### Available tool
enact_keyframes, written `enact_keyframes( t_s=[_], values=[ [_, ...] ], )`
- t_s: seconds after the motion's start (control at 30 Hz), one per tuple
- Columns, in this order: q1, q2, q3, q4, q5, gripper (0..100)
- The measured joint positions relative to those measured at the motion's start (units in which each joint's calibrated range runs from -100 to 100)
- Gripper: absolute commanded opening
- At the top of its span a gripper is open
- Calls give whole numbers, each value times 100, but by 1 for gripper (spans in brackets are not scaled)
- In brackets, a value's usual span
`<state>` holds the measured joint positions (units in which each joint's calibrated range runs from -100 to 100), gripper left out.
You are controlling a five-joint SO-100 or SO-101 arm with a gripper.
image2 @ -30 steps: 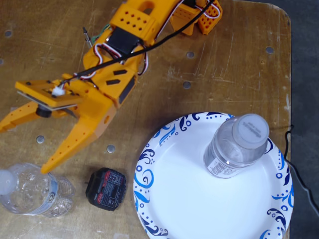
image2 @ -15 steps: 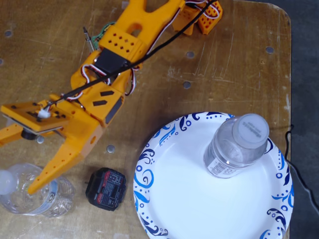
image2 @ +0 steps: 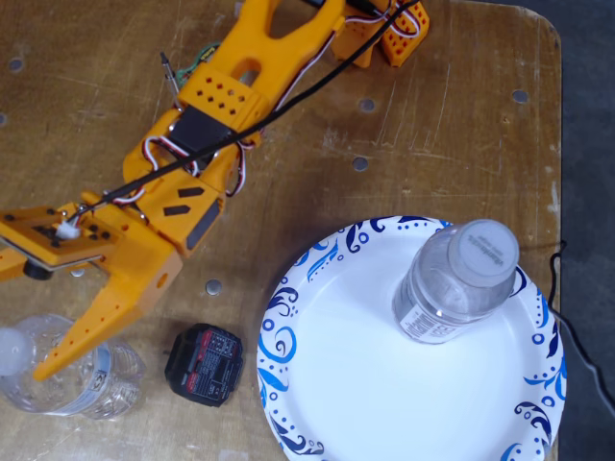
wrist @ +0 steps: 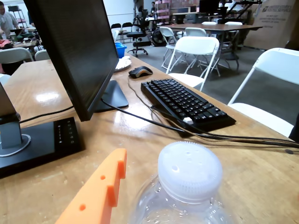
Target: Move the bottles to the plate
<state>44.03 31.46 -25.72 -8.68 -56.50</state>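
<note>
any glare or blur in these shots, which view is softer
Wrist view: the bottle cap and orange finger sit close and soft, with ceiling light glaring off the desk. Fixed view: evenly lit, the plate bright white, the gripper fairly sharp.

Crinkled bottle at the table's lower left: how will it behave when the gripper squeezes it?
The crinkled bottle looks empty and thin-walled, so it is probably very light and may buckle under the fingers. It seems to stand upright, white cap up, so a push from the gripper could tip it. Clear plastic may be slippery.
</note>
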Motion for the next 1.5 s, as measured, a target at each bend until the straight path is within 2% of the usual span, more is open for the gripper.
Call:
enact_keyframes(
  t_s=[0.3,0.6,0.83,1.4,1.5],
  values=[
    [-36,721,-953,0,0,37],
    [-36,747,-998,519,0,37],
    [-36,747,-998,519,0,25],
    [9,747,-998,511,0,25],
    [109,747,-998,511,0,29]
  ],
)
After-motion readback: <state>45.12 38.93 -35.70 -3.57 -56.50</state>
